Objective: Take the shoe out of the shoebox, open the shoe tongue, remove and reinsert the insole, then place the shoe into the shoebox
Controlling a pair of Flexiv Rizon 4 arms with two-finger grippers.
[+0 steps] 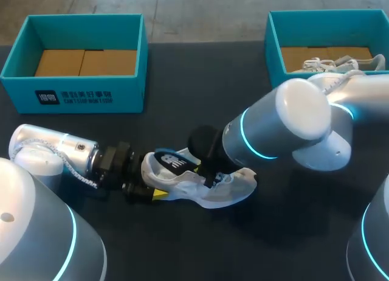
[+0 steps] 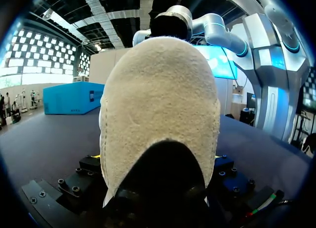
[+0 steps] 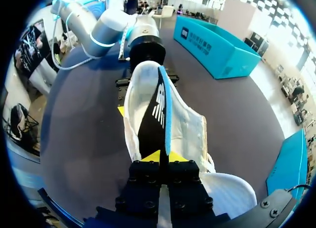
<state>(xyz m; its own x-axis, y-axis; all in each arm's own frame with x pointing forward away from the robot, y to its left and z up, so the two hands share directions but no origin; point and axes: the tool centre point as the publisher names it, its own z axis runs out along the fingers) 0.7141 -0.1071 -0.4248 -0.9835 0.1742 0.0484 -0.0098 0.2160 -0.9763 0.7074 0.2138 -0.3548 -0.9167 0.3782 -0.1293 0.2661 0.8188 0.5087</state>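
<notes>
left wrist view: shoe [image 2: 160,114] heel across left end effector [image 1: 148,188], grip unclear; right end effector [image 3: 163,158] tight on insole [image 3: 154,119]

Overhead; both wrists close on shoe [image 1: 206,188]

The dark table [image 1: 200,80] carries an open teal shoebox [image 1: 79,89] at ten o'clock and a second shoebox [image 1: 273,47] at two o'clock. A white shoe [image 1: 200,187] rests near the centre, slightly toward six o'clock, heel toward nine o'clock.
</notes>
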